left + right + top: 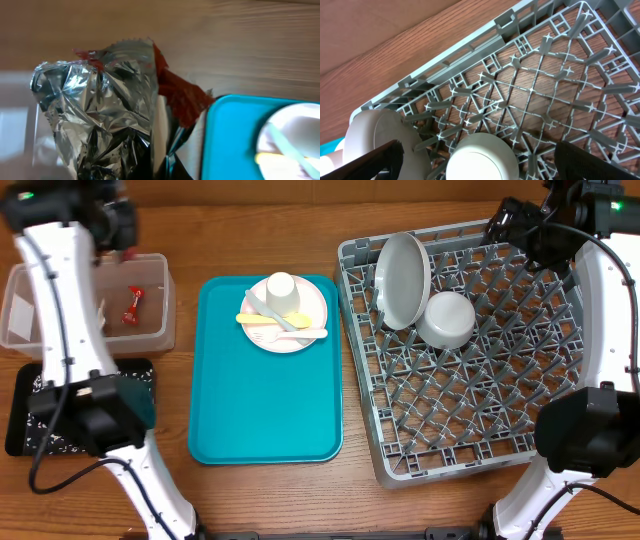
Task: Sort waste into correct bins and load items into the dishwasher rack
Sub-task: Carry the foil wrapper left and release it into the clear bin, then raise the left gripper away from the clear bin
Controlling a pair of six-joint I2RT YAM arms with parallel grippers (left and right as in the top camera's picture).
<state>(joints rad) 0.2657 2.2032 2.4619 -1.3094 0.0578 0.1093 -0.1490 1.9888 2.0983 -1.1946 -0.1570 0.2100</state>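
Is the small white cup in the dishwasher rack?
No, the small white cup stands on the pinkish plate on the teal tray, beside the dishwasher rack.

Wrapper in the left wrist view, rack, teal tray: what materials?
Wrapper: looks like metallised foil or film, shiny, sharply creased, red printed side. Rack: grey moulded plastic, matte, going by its lattice ribs. Teal tray: likely plastic, smooth, slight sheen.
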